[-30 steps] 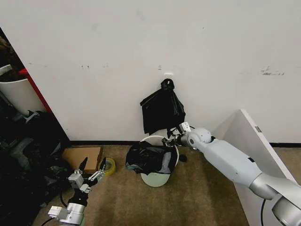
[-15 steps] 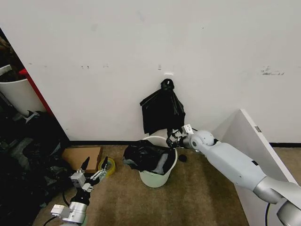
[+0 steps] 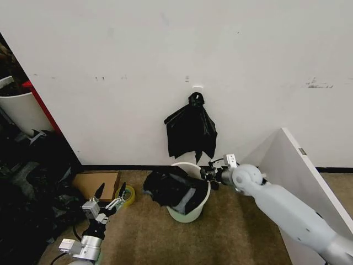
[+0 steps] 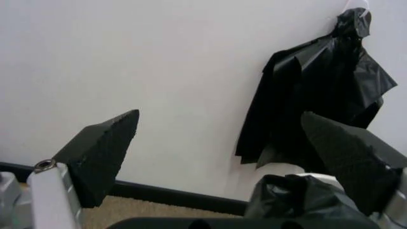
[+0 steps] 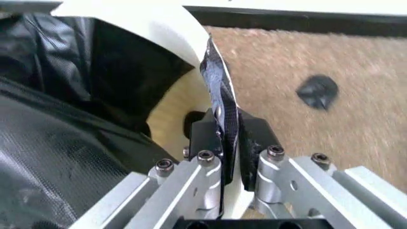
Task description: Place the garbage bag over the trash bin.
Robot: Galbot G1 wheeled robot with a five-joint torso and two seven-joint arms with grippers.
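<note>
The trash bin (image 3: pixel 190 212), a cream-white bucket, stands on the carpet by the wall. The glossy black garbage bag (image 3: pixel 174 187) lies crumpled in its mouth and spills over the left rim. My right gripper (image 3: pixel 209 174) sits at the bin's right rim. In the right wrist view this gripper (image 5: pixel 224 125) is shut on the garbage bag's (image 5: pixel 70 143) edge, pinching a strip of film against the bin's wall (image 5: pixel 175 112). My left gripper (image 3: pixel 108 200) hovers low at the left, open and apart from the bin. Its pads (image 4: pixel 102 152) frame mostly bare wall.
A smaller knotted black plastic bunch (image 3: pixel 190 130) hangs from a wall hook above the bin. A cardboard box (image 3: pixel 96 185) and a tape roll (image 3: pixel 128 195) lie to the left, beside dark clutter (image 3: pixel 27 187). A white panel (image 3: pixel 298 176) leans at the right. A black scrap (image 5: pixel 318 90) lies on the carpet.
My right gripper has moved right with the bag's edge. The bin has shifted right with it and stands more upright. The left arm has barely moved.
</note>
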